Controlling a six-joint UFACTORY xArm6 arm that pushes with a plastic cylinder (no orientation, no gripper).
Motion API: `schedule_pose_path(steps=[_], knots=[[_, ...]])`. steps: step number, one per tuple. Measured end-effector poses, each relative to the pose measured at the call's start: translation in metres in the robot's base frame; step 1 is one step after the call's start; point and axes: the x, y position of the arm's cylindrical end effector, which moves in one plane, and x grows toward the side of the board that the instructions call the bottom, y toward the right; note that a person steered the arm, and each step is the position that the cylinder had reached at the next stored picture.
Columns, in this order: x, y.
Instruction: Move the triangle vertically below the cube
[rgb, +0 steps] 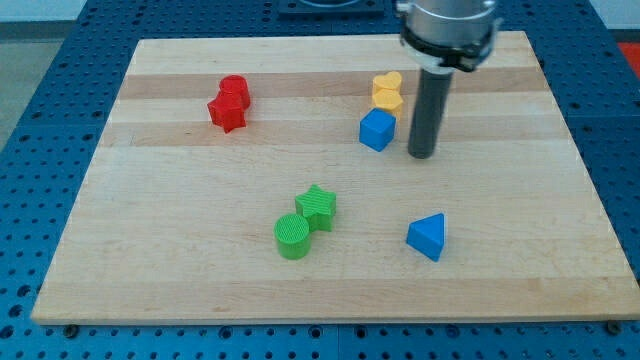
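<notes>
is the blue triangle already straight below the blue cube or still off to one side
Off to one side: the blue triangle sits lower and toward the view's right of the blue cube; my tip is beside the cube.

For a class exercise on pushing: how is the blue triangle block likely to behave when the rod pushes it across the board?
The blue triangle sits flat on the smooth wooden board, so it will probably slide, not roll. Its slanted sides may make it rotate if my tip, now beside the blue cube, pushes off-centre. It looks rigid and light.

Wooden board (200, 280) with scattered coloured blocks
</notes>
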Motion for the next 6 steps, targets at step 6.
schedule_pose_path(steps=[6], knots=[[0.112, -0.04]])
